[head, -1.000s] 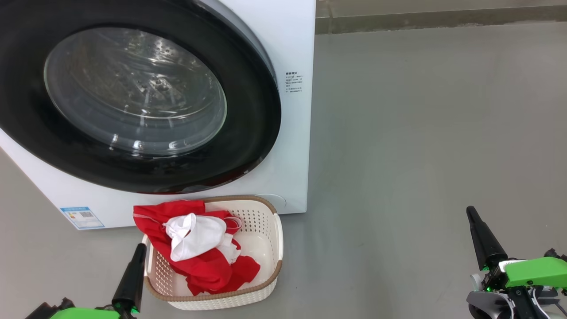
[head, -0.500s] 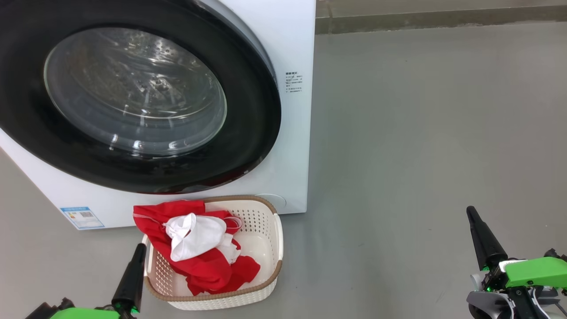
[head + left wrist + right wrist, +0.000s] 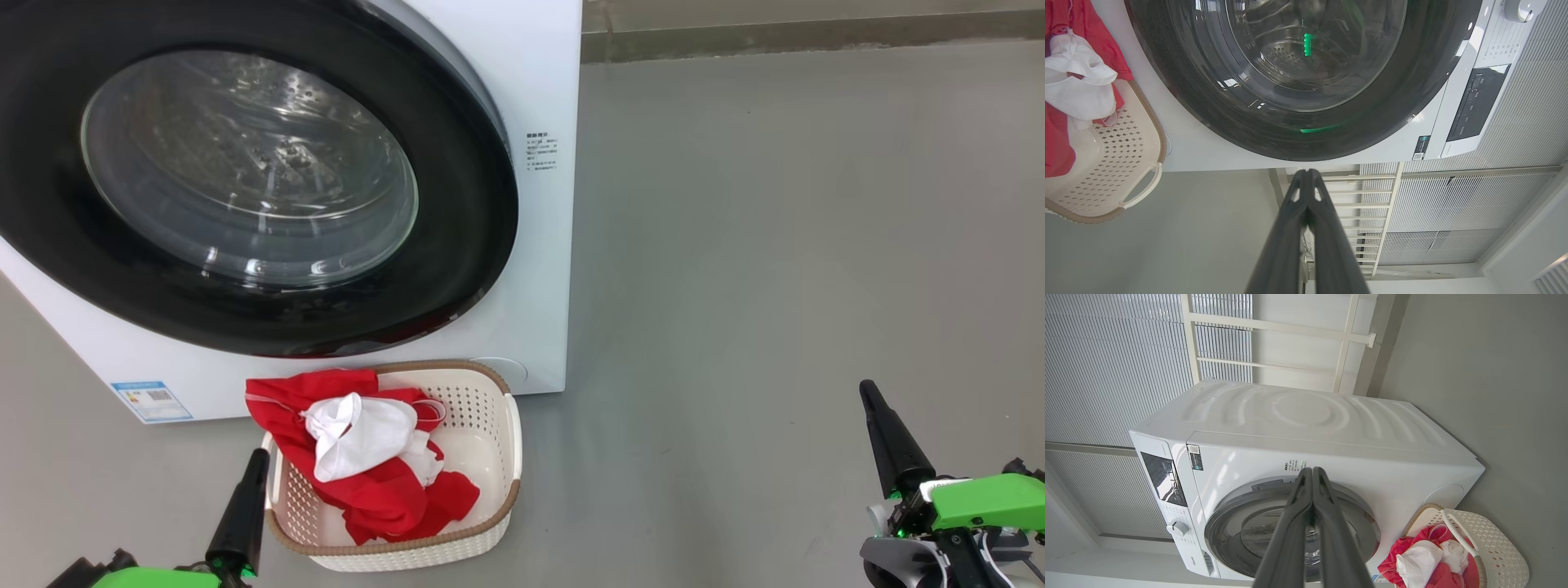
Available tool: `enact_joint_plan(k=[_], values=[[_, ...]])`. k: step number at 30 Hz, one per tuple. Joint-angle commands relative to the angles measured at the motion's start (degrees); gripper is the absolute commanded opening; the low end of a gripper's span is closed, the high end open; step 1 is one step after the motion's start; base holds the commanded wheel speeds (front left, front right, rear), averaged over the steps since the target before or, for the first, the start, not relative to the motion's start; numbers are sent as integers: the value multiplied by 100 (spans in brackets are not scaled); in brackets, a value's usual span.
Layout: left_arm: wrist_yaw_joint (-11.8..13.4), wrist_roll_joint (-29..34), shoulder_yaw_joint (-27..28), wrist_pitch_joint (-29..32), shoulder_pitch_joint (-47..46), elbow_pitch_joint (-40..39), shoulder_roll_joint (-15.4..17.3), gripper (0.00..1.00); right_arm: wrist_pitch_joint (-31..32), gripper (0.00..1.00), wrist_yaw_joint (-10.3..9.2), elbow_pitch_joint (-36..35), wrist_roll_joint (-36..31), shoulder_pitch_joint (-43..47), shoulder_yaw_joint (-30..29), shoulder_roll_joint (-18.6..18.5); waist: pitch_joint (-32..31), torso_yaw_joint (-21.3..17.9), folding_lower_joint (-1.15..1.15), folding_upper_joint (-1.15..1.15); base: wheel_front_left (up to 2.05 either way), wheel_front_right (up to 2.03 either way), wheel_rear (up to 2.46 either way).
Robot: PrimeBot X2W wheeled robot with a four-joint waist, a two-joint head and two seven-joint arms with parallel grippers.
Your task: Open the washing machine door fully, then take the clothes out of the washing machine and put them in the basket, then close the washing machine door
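The white washing machine (image 3: pixel 539 269) fills the upper left of the head view, its black-rimmed door (image 3: pixel 457 245) lying closed against the front. Through the glass the steel drum (image 3: pixel 1290 57) shows. On the floor in front stands the cream basket (image 3: pixel 490 457) holding the red and white clothes (image 3: pixel 375 474), one red edge draped over its back left rim. My left gripper (image 3: pixel 260 457) is shut, just left of the basket. Far right, my right gripper (image 3: pixel 867 390) is shut and holds nothing. In both wrist views the fingers (image 3: pixel 1306 179) (image 3: pixel 1311 473) are pressed together.
Grey floor (image 3: pixel 775 245) spreads to the right of the machine. A wall base (image 3: pixel 816 33) runs along the far edge. Behind the washer are white ribbed panels (image 3: pixel 1106 367) and a white rail frame (image 3: pixel 1274 326). The control panel (image 3: pixel 1478 102) and dial (image 3: pixel 1176 528) sit on the washer's front.
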Motion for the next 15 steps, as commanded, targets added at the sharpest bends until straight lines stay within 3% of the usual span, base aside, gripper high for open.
enact_joint_plan(k=[1,15], values=[[3,-31,214,35,-237,-118,46,0,29,0,3,-165,-55,-243,83,-34,0,0,0,0,0,0,0],[3,-28,218,38,-237,-118,43,0,37,0,3,-165,-63,-244,73,-27,0,0,0,0,0,0,0]])
